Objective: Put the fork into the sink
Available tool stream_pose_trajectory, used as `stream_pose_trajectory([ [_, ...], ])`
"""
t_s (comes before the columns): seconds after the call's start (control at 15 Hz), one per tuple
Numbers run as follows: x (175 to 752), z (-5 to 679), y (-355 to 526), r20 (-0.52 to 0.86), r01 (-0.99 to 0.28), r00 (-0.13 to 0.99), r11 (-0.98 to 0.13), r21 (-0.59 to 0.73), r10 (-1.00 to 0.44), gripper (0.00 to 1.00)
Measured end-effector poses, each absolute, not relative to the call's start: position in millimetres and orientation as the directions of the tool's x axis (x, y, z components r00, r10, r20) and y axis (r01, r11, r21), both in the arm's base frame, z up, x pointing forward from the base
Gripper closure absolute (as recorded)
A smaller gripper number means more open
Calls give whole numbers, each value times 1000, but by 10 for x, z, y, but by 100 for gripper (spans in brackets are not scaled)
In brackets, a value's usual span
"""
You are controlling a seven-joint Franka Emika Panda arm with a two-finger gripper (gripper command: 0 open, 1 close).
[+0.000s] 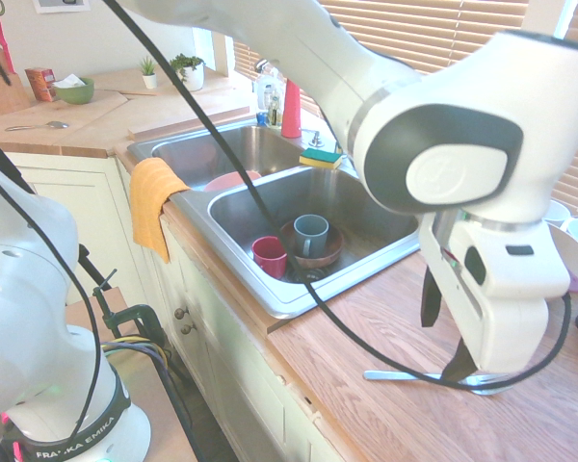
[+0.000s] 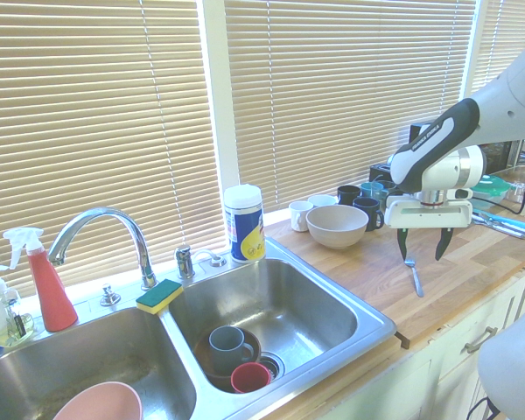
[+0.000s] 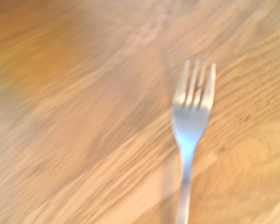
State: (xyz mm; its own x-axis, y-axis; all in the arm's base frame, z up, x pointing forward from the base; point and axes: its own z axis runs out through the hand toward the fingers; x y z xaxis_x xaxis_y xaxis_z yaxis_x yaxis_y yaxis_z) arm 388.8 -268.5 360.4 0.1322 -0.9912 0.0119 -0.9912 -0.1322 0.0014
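Wooden kitchen counter (image 2: 472, 280) bears the fork (image 2: 413, 274) beside the sink (image 2: 367, 308).

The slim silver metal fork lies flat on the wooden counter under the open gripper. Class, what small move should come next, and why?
Probably lower straight down. The gripper hangs open above the slim silver fork, not yet touching it, so its fingers must straddle the handle before closing.

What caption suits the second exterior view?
Open gripper hovers above the fork on the wooden counter, beside the sink.
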Motion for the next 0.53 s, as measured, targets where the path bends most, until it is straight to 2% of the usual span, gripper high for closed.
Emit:
stream_pose_trajectory([
  [0.07, 3877, 3541, -2729, 8, -992, 129, -129, 3, -992, 100],
  [0.53, 3841, 3284, -2691, 3, -989, 148, -148, -2, -989, 100],
])
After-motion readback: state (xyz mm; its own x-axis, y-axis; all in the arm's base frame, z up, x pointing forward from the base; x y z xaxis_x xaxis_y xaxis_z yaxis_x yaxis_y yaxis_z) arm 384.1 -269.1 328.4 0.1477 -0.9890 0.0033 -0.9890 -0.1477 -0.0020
